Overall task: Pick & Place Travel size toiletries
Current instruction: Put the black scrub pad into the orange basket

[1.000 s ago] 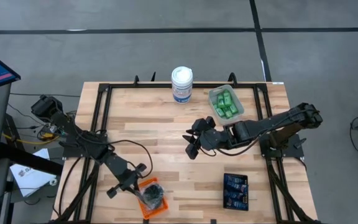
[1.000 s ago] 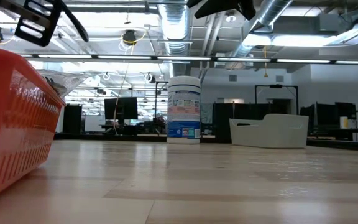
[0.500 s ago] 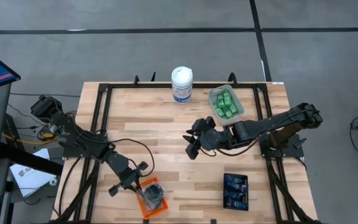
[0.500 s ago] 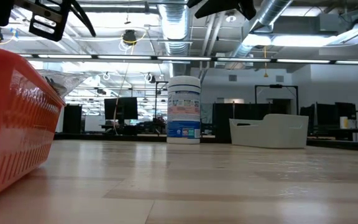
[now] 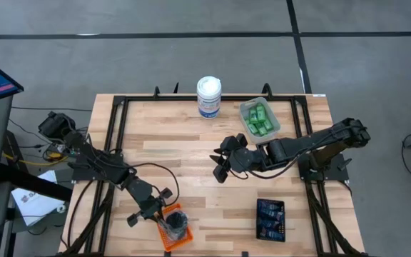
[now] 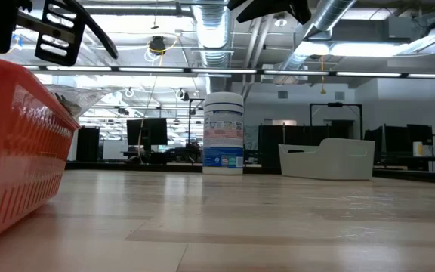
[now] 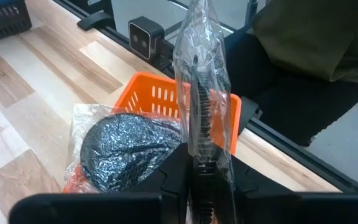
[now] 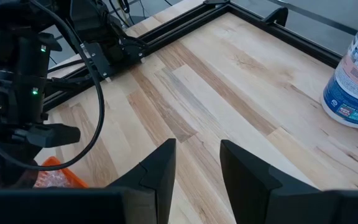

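Crinkly clear wrap (image 7: 199,81) pinched in nearly-closed left tool (image 7: 201,163) over orange tray (image 7: 166,99); light, slippery comb (image 7: 126,149), grab the wrap. Right tool (image 8: 196,163) half-open, empty.

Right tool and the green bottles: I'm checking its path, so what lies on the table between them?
In the high view, nothing lies on the wood between the right tool and the green bottles; only that arm's own links hang over that stretch.
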